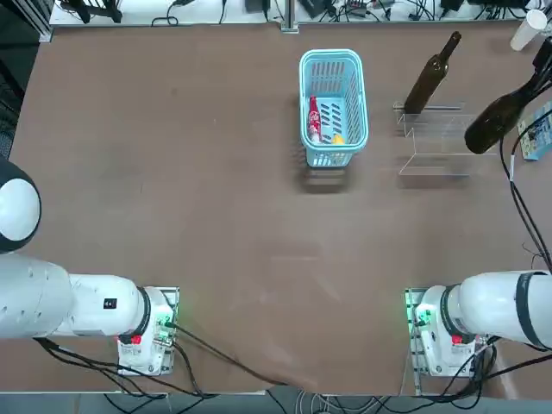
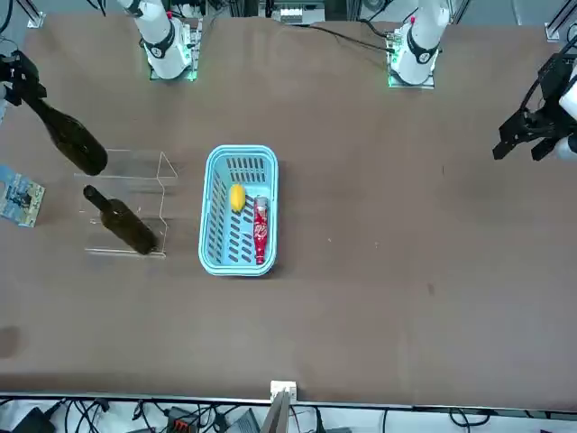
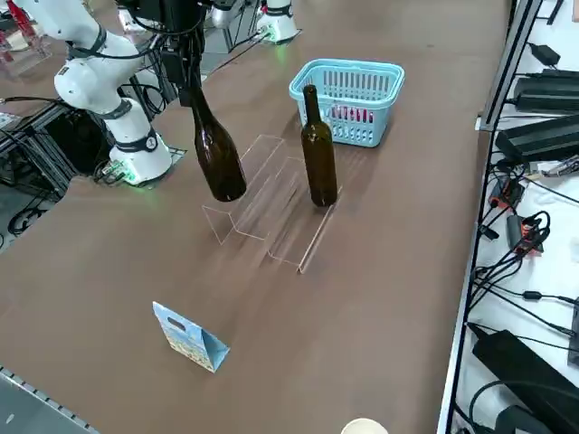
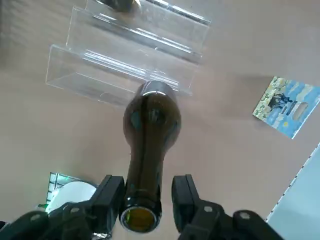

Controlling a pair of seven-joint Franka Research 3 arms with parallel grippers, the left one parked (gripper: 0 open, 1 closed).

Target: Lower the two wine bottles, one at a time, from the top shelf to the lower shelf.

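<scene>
The black two-finger right gripper (image 4: 142,200) is part open around the slim neck of a dark olive-brown glass wine bottle (image 4: 150,130) just under its open mouth, a finger on either side. In the right side view this bottle (image 3: 215,149) is standing with its long axis near vertical, mouth up and rounded base down, tilting slightly. It is standing at the edge of the small clear acrylic two-level rack (image 3: 267,203), at about nine o'clock of it in that view.

The second, matching dark glass bottle (image 3: 317,149) is standing upright on the rack, neck pointing straight up, at about three o'clock.

Beyond the rack, at about one o'clock, a light-blue slatted plastic basket (image 3: 348,86) is sitting on the matte brown table (image 3: 389,298). At about seven o'clock, a small folded blue printed card (image 3: 188,337) is standing.
</scene>
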